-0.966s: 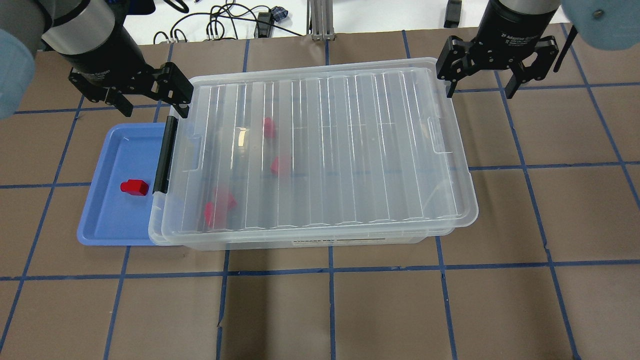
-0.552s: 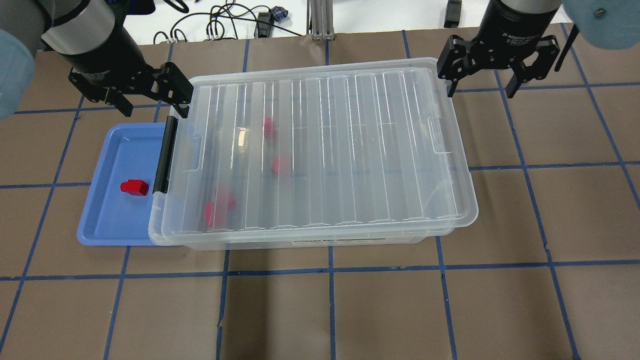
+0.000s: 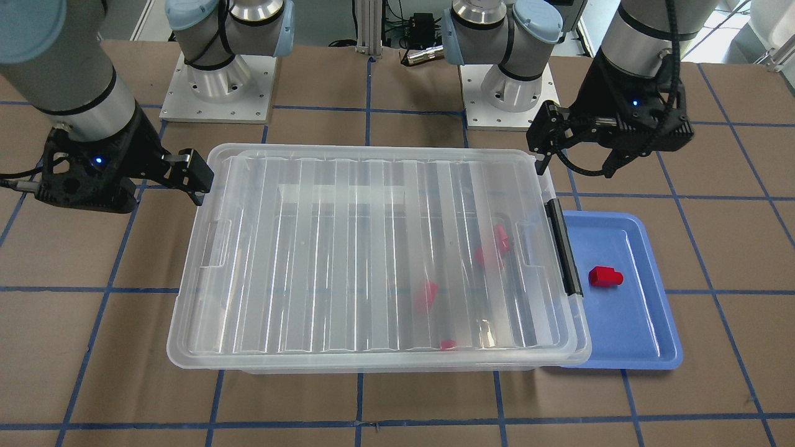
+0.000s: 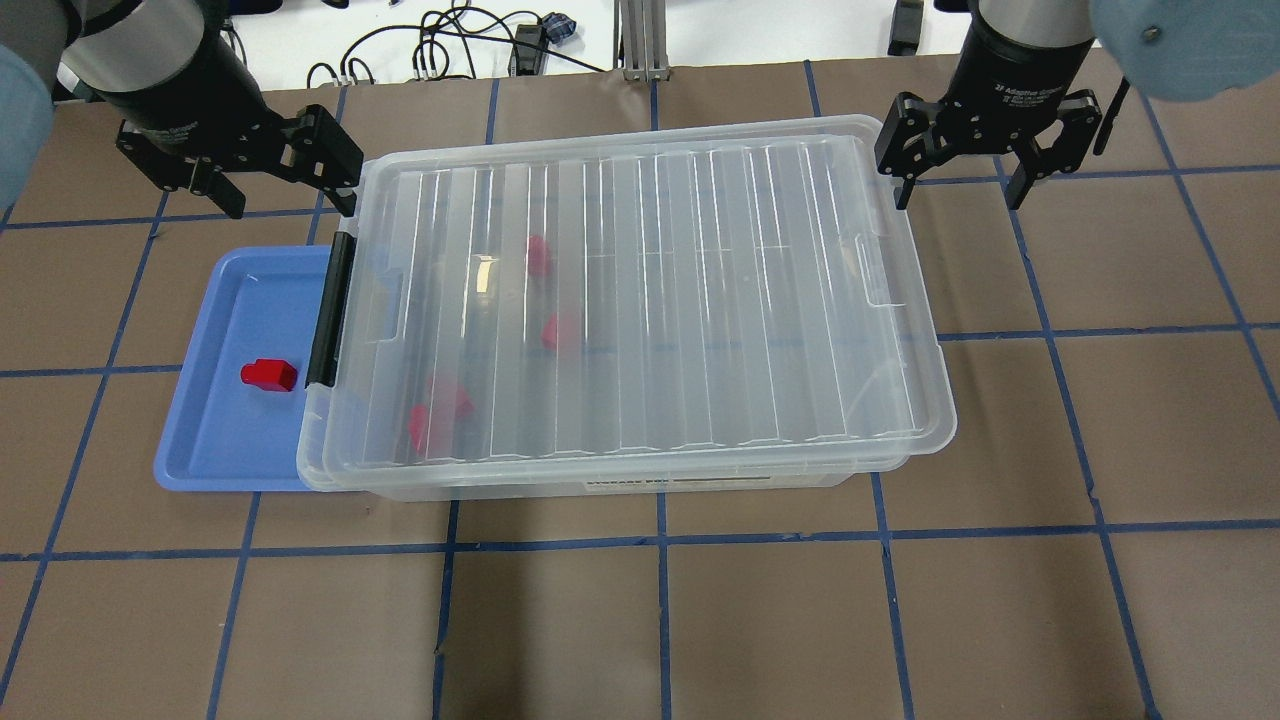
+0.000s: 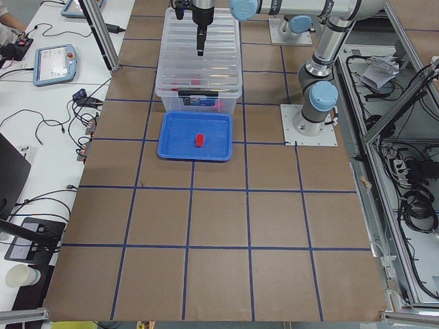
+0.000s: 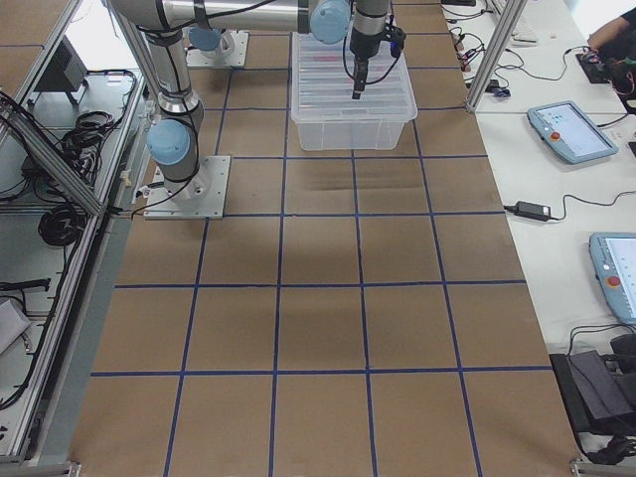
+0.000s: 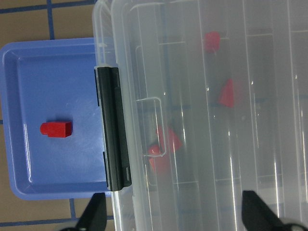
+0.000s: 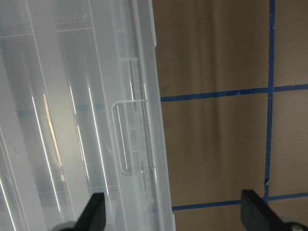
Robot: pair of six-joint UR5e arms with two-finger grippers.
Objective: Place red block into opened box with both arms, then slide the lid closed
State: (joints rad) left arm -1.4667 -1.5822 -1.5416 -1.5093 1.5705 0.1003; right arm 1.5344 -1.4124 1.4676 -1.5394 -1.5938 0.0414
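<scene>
Now, left fingers (image 4: 338,165) and right fingers (image 4: 898,160) gape wide, empty; the lid (image 4: 650,300) stretches lengthwise between them, red block (image 4: 268,374) nearer the left.

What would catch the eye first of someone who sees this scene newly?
A large clear box in the table's middle, its ribbed lid lying over it, with red blocks showing through near the latch end. One red block lies alone in the blue tray beside that end. The left gripper and right gripper hang open, one by each short end, holding nothing.
</scene>
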